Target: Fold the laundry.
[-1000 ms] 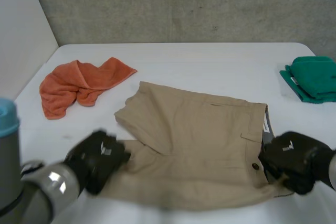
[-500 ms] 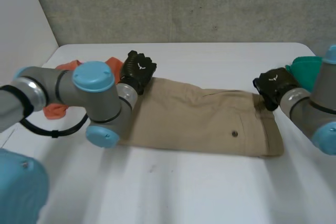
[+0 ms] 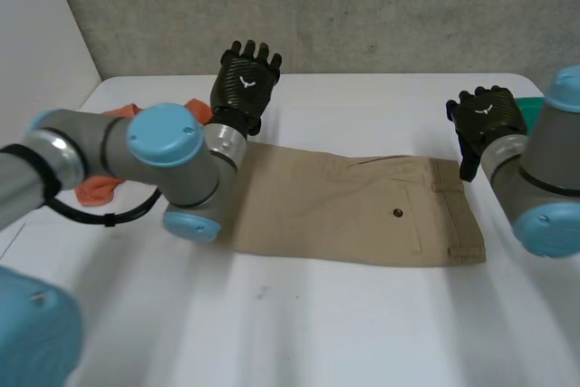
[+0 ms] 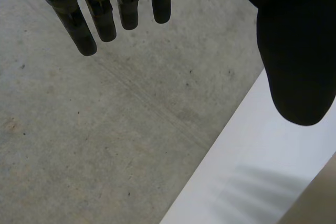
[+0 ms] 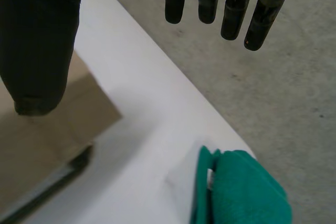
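Tan shorts (image 3: pixel 353 210): smooth woven cloth, matt. Orange towel (image 3: pixel 91 189), tabletop's left edge: soft, nappy cloth. Green cloth (image 5: pixel 247 192), right edge: thick, fuzzy. Tabletop (image 3: pixel 362 97): white, smooth, faint sheen. Wall (image 3: pixel 362 6): rough, pitted grey concrete. Both left robot hand (image 3: pixel 245 79) and right robot hand (image 3: pixel 488 115): matt black. Arm caps (image 3: pixel 165 133): glossy light-blue.

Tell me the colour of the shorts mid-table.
The shorts are plain tan, best seen in the head view.

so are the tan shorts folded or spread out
Folded: the tan shorts lie flat as one narrow strip, only a single leg outline showing.
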